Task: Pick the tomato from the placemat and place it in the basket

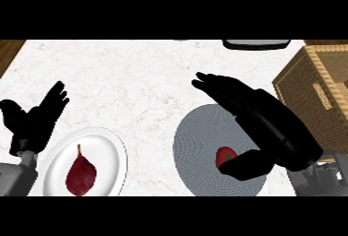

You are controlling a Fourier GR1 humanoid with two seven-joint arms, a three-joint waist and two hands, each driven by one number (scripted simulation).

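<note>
Tomato (225, 156) and right hand (262, 122) are what our coming move turns on. In the head view, our only one, the tomato sits on the near half of the round grey placemat (200, 143), tucked just under the hand, between the thumb on its near side and the straight fingers reaching far-left above it. Our right hand is released, fingers extended, thumb just beside the fruit; we judge nothing is gripped yet. Our left hand (34, 120) rests open, fingers up, at the left edge, well apart from the tomato, so the right is plainly nearer.

The tomato looks small, round and smooth red, with no clear long axis. The placemat shows a fine ribbed weave. The basket (316, 87), woven tan wicker with squared sides, stands to the right and farther off. On the near left a glossy white plate (102, 143) holds a dark red, pear-shaped fruit (81, 174), on a pale marble counter (129, 73).
</note>
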